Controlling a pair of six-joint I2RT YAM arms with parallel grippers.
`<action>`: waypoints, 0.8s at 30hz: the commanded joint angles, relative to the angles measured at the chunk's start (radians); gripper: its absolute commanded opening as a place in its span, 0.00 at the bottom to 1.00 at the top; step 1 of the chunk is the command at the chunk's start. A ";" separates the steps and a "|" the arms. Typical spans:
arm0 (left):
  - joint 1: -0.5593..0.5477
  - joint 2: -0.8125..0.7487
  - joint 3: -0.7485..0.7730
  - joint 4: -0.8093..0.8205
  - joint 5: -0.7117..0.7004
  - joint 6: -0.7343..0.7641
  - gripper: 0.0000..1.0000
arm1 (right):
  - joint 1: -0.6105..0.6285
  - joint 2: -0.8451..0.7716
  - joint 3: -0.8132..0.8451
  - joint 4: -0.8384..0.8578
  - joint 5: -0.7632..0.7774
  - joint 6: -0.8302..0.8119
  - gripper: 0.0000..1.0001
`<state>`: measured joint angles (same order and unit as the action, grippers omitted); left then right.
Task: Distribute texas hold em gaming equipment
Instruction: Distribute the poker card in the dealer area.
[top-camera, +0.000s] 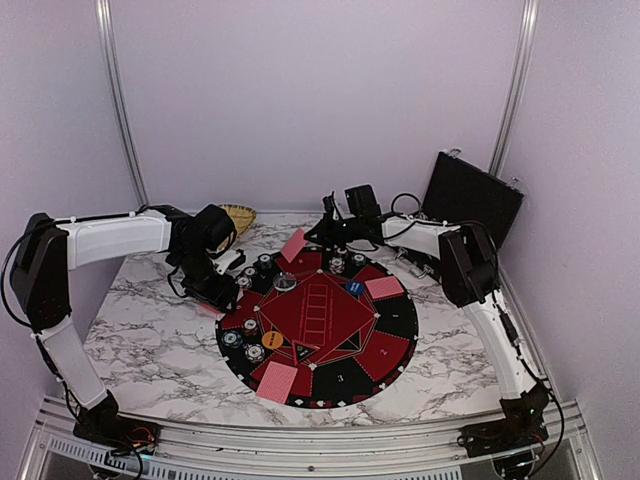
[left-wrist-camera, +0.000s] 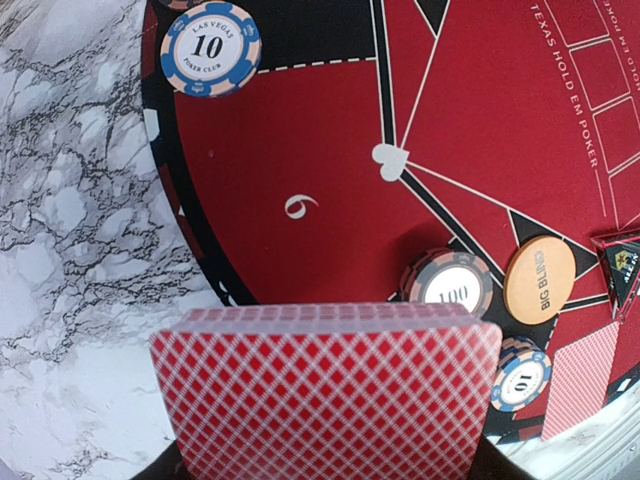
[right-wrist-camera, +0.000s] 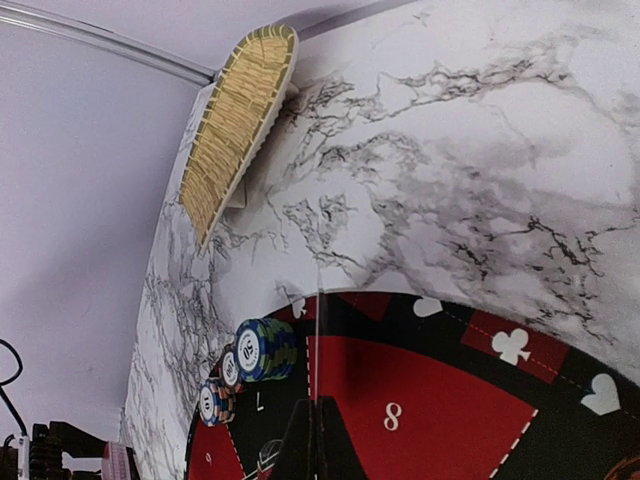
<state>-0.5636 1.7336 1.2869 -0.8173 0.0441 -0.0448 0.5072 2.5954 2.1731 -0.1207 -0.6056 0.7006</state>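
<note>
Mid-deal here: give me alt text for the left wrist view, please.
A stack of red-backed cards fills the bottom of the frame, in front of red sector 6 of the mat. Beyond it lie a 100 chip, an orange BIG BLIND disc and two blue 10 chips; marble table at left.

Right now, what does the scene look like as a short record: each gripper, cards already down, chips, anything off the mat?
left gripper: shut on the deck of red-backed cards, at the left edge of the mat
right gripper: shut on a single card, over the mat's far edge
cards down: two face-down on the mat, one near side, one right side
chips: small stacks around the mat's rim
off the mat: black case and woven item, far side of table
</note>
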 joint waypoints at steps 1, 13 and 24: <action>0.005 -0.028 0.000 0.001 0.002 -0.005 0.29 | 0.004 0.022 0.060 -0.063 0.038 -0.037 0.02; 0.005 -0.009 0.021 0.001 0.014 -0.006 0.30 | 0.027 0.038 0.173 -0.243 0.177 -0.178 0.33; 0.005 0.011 0.042 0.001 0.029 -0.009 0.30 | 0.088 0.052 0.205 -0.316 0.244 -0.291 0.49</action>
<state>-0.5636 1.7340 1.2915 -0.8169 0.0536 -0.0448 0.5594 2.6274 2.3234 -0.3958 -0.3958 0.4660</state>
